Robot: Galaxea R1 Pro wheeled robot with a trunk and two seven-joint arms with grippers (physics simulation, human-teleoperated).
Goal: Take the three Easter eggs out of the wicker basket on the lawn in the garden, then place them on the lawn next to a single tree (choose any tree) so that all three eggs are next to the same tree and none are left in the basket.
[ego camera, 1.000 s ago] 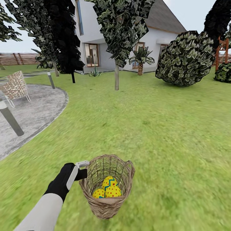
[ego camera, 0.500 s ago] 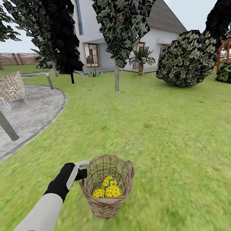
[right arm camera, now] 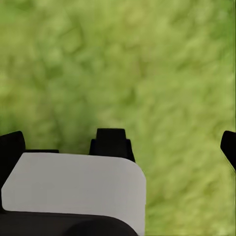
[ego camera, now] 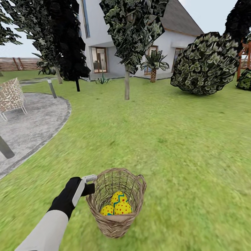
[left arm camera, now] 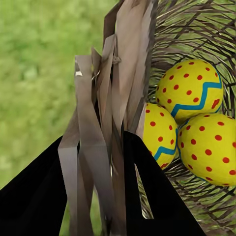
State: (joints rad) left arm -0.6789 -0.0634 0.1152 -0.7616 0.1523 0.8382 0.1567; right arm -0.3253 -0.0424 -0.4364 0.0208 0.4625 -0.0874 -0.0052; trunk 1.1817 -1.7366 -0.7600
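The wicker basket (ego camera: pixel 115 205) hangs low in the head view, over the lawn (ego camera: pixel 181 146). Inside it lie three yellow Easter eggs (ego camera: pixel 119 198), (ego camera: pixel 107 210), (ego camera: pixel 123 208). My left gripper (ego camera: pixel 91 184) is shut on the basket's left rim. In the left wrist view its black fingers (left arm camera: pixel 147 196) clamp the woven rim (left arm camera: pixel 115 98), with the eggs (left arm camera: pixel 194 89), (left arm camera: pixel 158 135), (left arm camera: pixel 209 147) just beyond. A tree with a pale trunk (ego camera: pixel 127 83) stands ahead on the grass. My right gripper (right arm camera: pixel 117 140) is open above bare grass.
A grey paved patch (ego camera: pixel 31 125) with a woven chair (ego camera: pixel 10 96) and short posts (ego camera: pixel 51 87) lies to the left. A dark black-trunked tree (ego camera: pixel 69 42) stands at the back left, and a large round bush (ego camera: pixel 205 64) at the back right. A white house (ego camera: pixel 139 45) lies behind.
The whole head view has shifted: chair, posts and paving slid left and the bush drew slightly nearer. Basket, eggs and left gripper keep the same place in the picture.
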